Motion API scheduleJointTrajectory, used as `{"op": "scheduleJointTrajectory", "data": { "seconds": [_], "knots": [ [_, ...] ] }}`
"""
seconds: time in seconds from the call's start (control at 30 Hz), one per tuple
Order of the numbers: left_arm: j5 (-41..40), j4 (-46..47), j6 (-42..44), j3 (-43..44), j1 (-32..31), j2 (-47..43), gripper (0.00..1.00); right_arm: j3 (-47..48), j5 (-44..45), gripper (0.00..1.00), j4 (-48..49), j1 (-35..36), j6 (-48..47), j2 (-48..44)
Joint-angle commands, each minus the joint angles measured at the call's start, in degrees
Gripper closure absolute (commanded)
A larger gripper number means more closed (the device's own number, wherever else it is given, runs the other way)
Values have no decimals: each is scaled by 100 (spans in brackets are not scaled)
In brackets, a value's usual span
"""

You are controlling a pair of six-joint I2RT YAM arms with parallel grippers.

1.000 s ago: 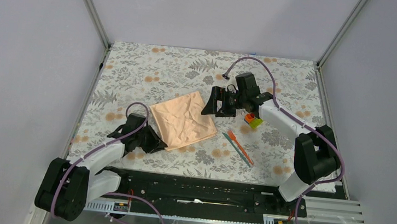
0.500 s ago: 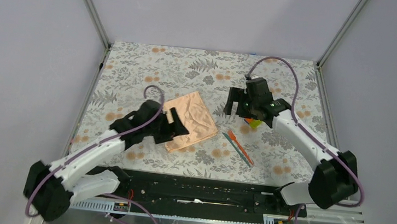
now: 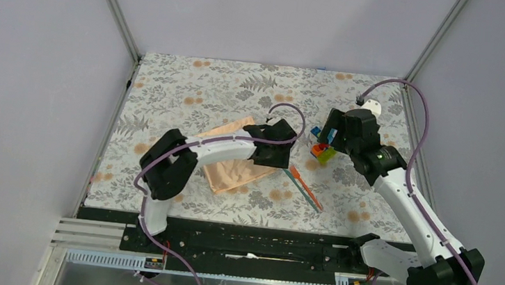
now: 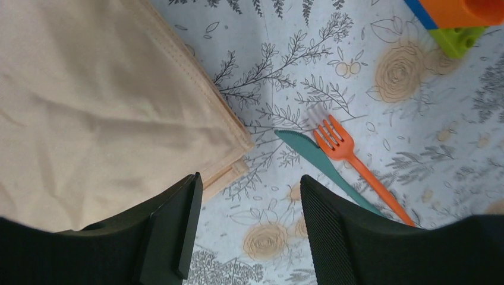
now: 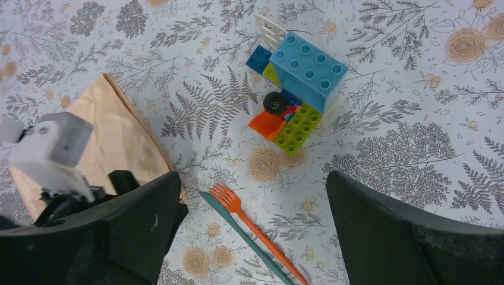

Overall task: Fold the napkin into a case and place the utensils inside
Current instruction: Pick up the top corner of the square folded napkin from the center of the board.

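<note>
The peach-orange napkin (image 3: 229, 172) (image 4: 89, 107) (image 5: 122, 136) lies folded flat on the mat, with layered hems showing at its right corner. My left arm reaches across it. My left gripper (image 3: 282, 156) (image 4: 249, 231) is open over the bare mat just off that corner, with nothing between its fingers (image 4: 172, 231). The utensils, an orange fork (image 4: 345, 148) (image 5: 255, 217) and a teal knife (image 4: 318, 160) (image 5: 238, 228), lie side by side just right of the napkin (image 3: 305, 186). My right gripper (image 3: 334, 136) (image 5: 252, 202) hangs open and high above the toy blocks.
A cluster of multicoloured toy blocks (image 3: 320, 149) (image 5: 294, 95) sits on the floral mat (image 3: 192, 88) just beyond the utensils. The left arm's white wrist (image 5: 53, 151) shows beside the napkin in the right wrist view. Frame posts stand at the back corners.
My left arm swung from the napkin's near-left edge across it to its right corner, jaws opened. My right arm withdrew rightward from the napkin and now hovers by the blocks.
</note>
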Motion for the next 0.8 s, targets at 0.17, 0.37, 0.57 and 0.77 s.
{"op": "scheduleJointTrajectory", "data": {
  "seconds": [0.17,0.37,0.57,0.77],
  "knots": [
    [-747,-520,253,984,-139,693,36,-127,55,0,144,-23,-49,-73],
    [-814,-614,219,1128,-186,934,48,-142,-32,0,187,-23,-49,-42],
    [-976,-908,214,1470,-304,1259,57,-162,-49,0,198,-22,-50,-29],
    [-1106,-940,177,1434,-350,1263,63,-198,-118,0,234,-24,-59,-24]
  ]
}}
